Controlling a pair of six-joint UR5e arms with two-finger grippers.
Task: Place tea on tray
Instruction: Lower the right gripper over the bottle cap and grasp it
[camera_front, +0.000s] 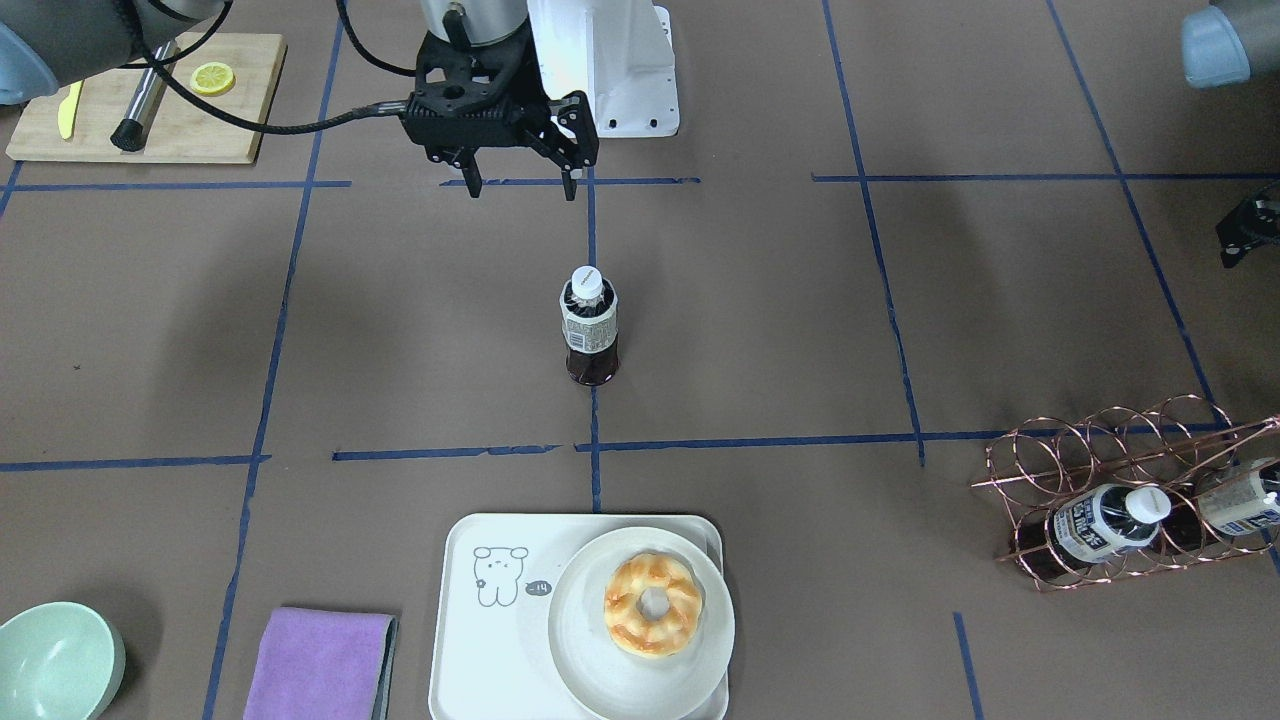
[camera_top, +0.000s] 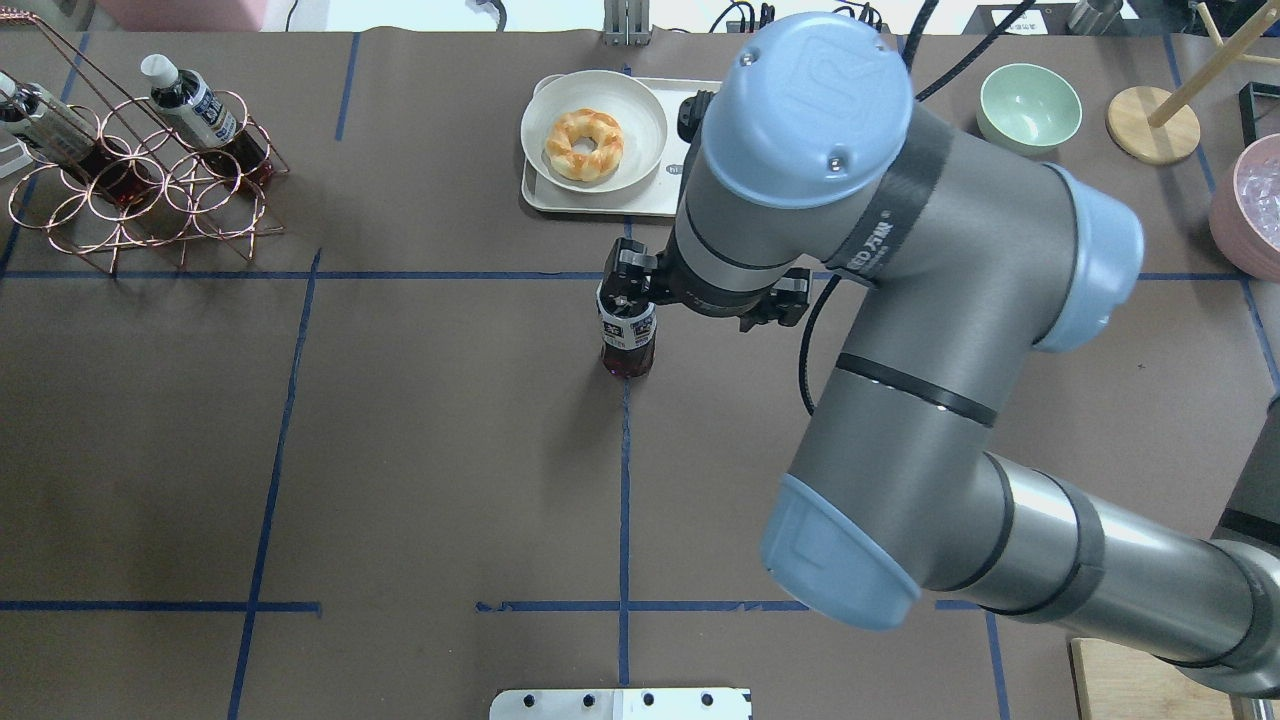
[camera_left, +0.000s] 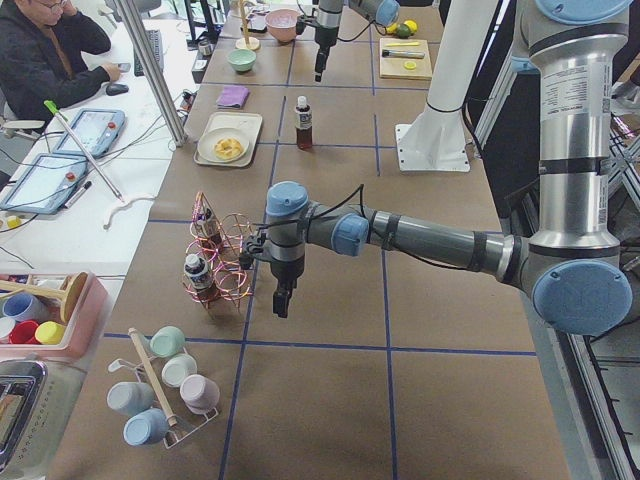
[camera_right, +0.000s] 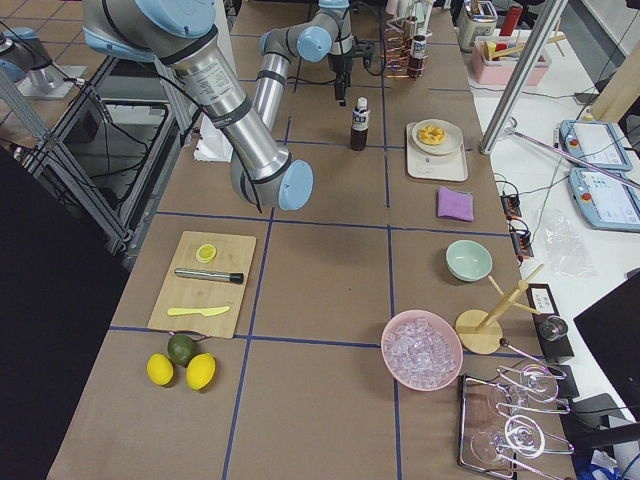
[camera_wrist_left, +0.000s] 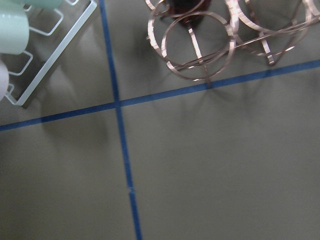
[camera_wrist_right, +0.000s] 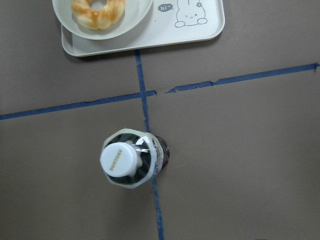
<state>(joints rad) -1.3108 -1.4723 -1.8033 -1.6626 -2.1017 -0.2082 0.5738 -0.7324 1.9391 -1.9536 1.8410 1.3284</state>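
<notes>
The tea (camera_front: 589, 325) is a small bottle of dark liquid with a white cap, standing upright at the table's middle on a blue tape line. My right gripper (camera_front: 521, 190) hangs open and empty above the table, on the robot's side of the tea and apart from it. The right wrist view looks straight down on the tea's cap (camera_wrist_right: 119, 159), with the tray (camera_wrist_right: 200, 30) beyond it. The cream tray (camera_front: 480, 650) with the bear drawing lies at the operators' edge. My left gripper (camera_left: 282, 305) hovers by the wire rack; it is open.
A white plate with a doughnut (camera_front: 655, 600) fills the tray's half on the robot's left. A copper wire rack (camera_front: 1120, 500) holds two more bottles. A purple cloth (camera_front: 320, 665) and a green bowl (camera_front: 55, 665) lie beside the tray. A cutting board (camera_front: 150, 100) sits near the robot's base.
</notes>
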